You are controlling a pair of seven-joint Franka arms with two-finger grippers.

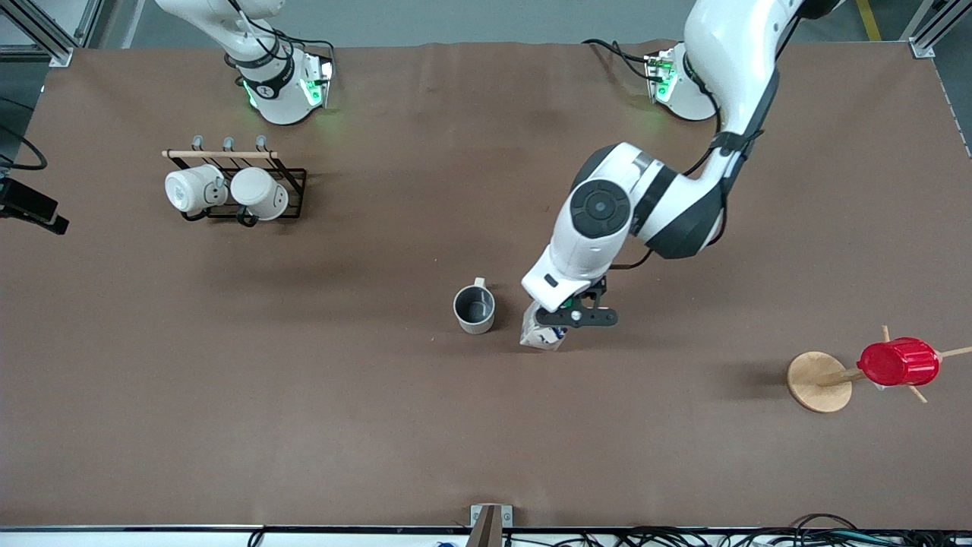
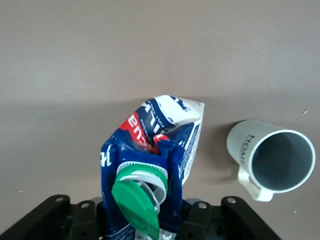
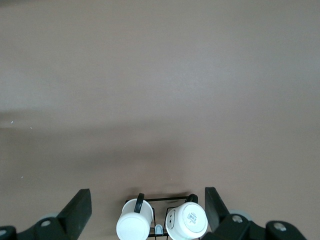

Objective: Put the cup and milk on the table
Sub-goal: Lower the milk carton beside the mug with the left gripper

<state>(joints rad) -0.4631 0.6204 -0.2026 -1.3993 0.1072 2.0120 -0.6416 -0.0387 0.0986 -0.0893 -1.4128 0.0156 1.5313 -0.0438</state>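
We see table point(image 1: 228, 395), brown, bearing everything but the milk. Left gripper point(image 1: 566, 315) clamped on milk point(image 1: 543, 334) at table middle; carton looks crumpled, bottom clear above tabletop. Cup point(image 1: 474, 308) upright just beside milk, toward right arm's end, apart from it. Right gripper point(image 3: 145, 212) waits, fingers spread, nothing held, over rack point(image 1: 254, 190) with two white mugs point(image 1: 228, 190).

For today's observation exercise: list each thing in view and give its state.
Beige mug with grey inside: upright, empty, on the brown table.
Blue-and-white milk carton: crumpled, in the air over the table, gripped.
Left hand: shut on the carton.
Right hand: open, waiting.
Two white mugs: on the black rack.
Red ribbed cup: on the wooden stand.
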